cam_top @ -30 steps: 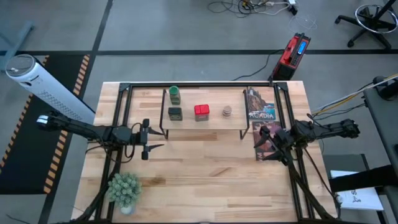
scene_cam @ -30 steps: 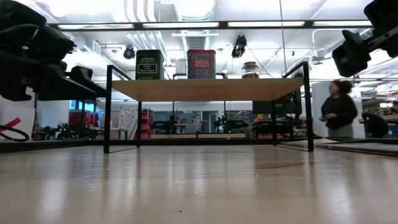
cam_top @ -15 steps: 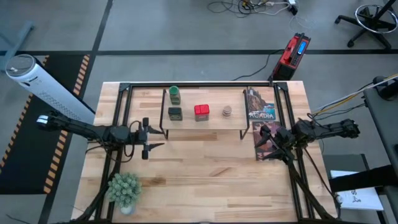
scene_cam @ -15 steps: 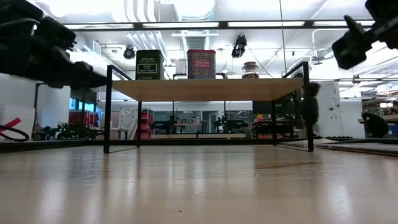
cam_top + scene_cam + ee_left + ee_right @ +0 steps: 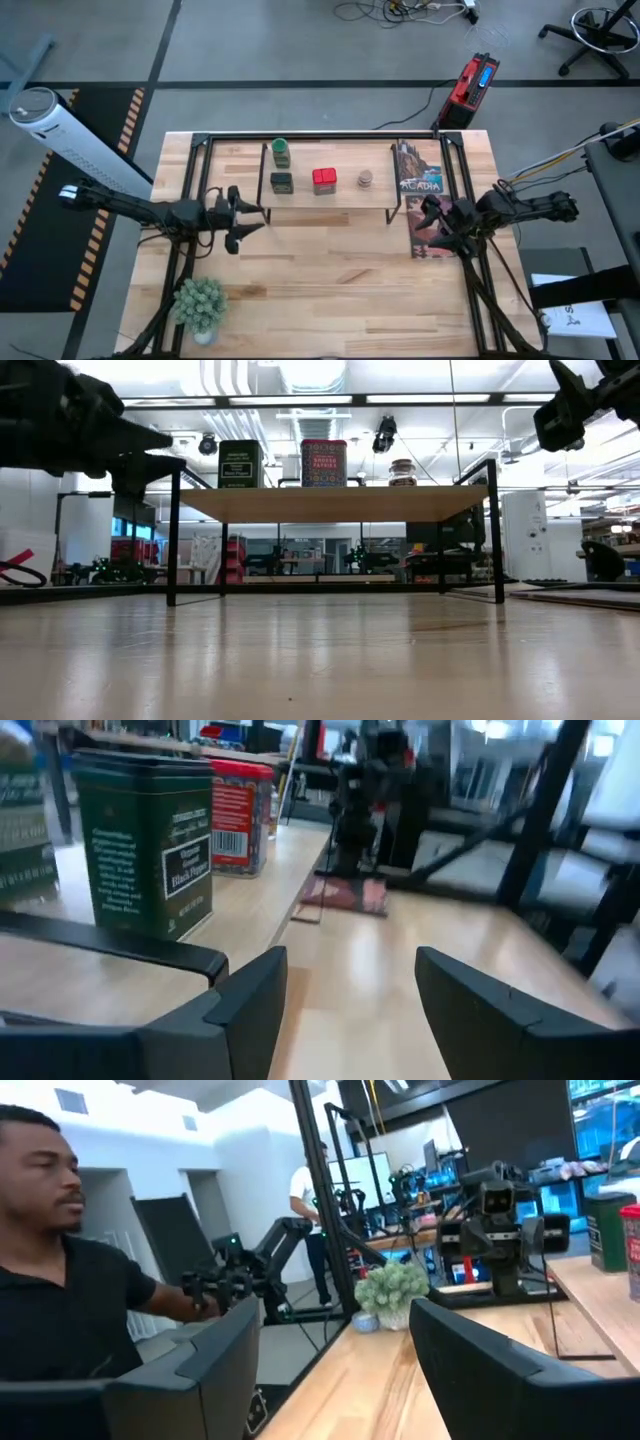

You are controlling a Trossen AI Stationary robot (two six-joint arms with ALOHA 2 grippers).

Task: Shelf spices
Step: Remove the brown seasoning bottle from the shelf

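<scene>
The shelf (image 5: 325, 195) stands at the table's far middle, and all the spices rest on its board. They are the green-capped jar (image 5: 280, 151), the dark square tin (image 5: 281, 181), the red tin (image 5: 324, 179) and the round tan jar (image 5: 365, 179). My left gripper (image 5: 245, 218) is open and hovers just off the shelf's left end. In its wrist view (image 5: 350, 1000) the dark tin (image 5: 150, 840) and red tin (image 5: 240, 815) are close. My right gripper (image 5: 425, 220) is open (image 5: 335, 1370) and hovers off the shelf's right end, above a magazine.
Two magazines (image 5: 420, 180) lie on the table right of the shelf. A small potted plant (image 5: 200, 300) stands near the front left corner. The black frame's bars (image 5: 190, 190) run along both sides. A person (image 5: 60, 1280) shows beyond the table's left side.
My left gripper has risen, staying open. My right gripper has risen a little. The spices and shelf have kept still.
</scene>
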